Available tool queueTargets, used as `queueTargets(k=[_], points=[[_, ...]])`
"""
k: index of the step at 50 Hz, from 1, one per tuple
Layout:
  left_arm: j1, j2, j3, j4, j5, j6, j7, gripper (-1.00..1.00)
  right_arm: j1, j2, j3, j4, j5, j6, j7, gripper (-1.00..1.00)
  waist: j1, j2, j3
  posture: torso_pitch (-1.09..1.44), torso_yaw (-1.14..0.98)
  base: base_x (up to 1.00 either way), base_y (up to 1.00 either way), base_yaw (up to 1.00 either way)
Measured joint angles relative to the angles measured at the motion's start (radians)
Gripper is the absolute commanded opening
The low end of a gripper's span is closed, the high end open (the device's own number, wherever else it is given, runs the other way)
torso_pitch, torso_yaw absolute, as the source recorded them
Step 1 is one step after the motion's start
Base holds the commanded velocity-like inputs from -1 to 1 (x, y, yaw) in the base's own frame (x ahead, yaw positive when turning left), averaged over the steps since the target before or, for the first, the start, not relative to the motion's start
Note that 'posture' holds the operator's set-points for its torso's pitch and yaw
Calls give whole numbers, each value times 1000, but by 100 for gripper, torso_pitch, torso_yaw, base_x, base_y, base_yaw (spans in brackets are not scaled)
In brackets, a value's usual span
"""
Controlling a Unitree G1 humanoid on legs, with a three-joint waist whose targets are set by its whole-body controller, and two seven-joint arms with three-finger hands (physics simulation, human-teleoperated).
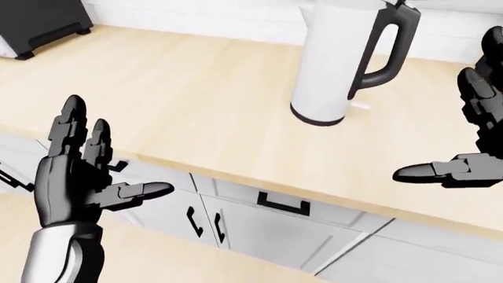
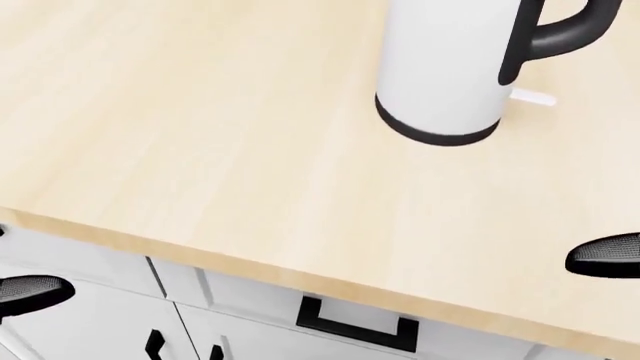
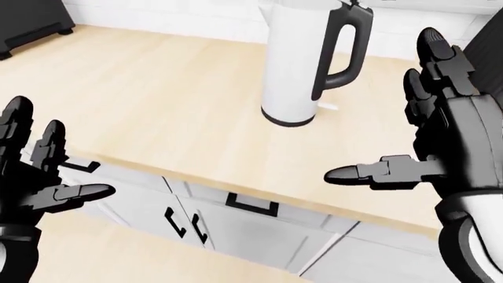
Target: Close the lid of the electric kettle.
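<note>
The white electric kettle (image 3: 299, 65) stands upright on the counter (image 1: 157, 106), up and left of the spread, empty right hand (image 3: 440, 141); probably rigid, smooth and tippable, its lid, cropped from view, wants a light downward press, not a grip.

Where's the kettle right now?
The electric kettle stands on the wooden counter, upper middle of the left-eye view, handle rightward, beyond both open hands.

White electric kettle (image 1: 328, 65) with black handle and base, upright on light wood counter (image 1: 173, 106).
</note>
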Motion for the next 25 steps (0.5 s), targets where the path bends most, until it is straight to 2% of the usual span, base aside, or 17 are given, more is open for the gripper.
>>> queueTargets(k=[10,18,25], points=[[1,2,15,-16,-10,18,1,100,-112,-15,43,35,-294,113,276,100,-4,5,5,0,0,0,0,0],[2,3,13,13,-6,4,-1,100,-176,-59,120,106,-497,123,447,100,-7,9,5,0,0,0,0,0],[-3,8,16,1,-15,10,3,100,-246,-124,199,196,-643,117,584,100,-8,17,1,0,0,0,0,0]])
